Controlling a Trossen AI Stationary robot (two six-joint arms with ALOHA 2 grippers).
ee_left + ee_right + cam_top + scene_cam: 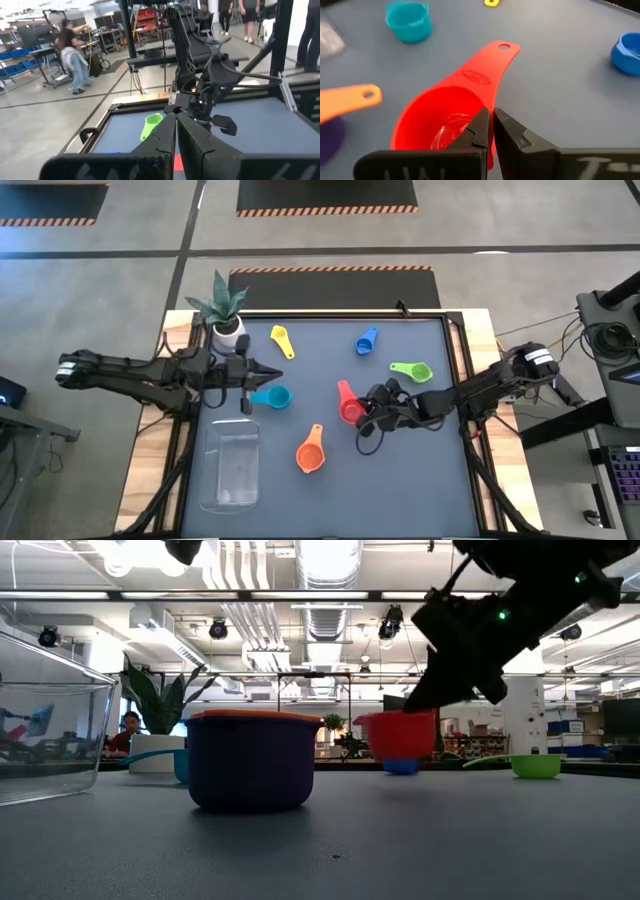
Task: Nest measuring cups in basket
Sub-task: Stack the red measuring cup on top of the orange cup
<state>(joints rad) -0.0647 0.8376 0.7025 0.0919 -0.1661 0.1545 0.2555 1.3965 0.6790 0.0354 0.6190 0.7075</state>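
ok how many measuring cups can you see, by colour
yellow cup: 1
blue cup: 1
green cup: 1
teal cup: 1
red cup: 1
orange cup: 1
purple cup: 1, under the orange one
total: 7

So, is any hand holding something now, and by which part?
Right hand pinches the red cup by its bowl rim. Left hand is shut, holding nothing.

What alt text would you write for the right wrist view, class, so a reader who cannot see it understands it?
The right gripper is shut on the rim of a red measuring cup held above the grey table. Farther off lie a teal measuring cup, a blue measuring cup and the handle of an orange measuring cup.
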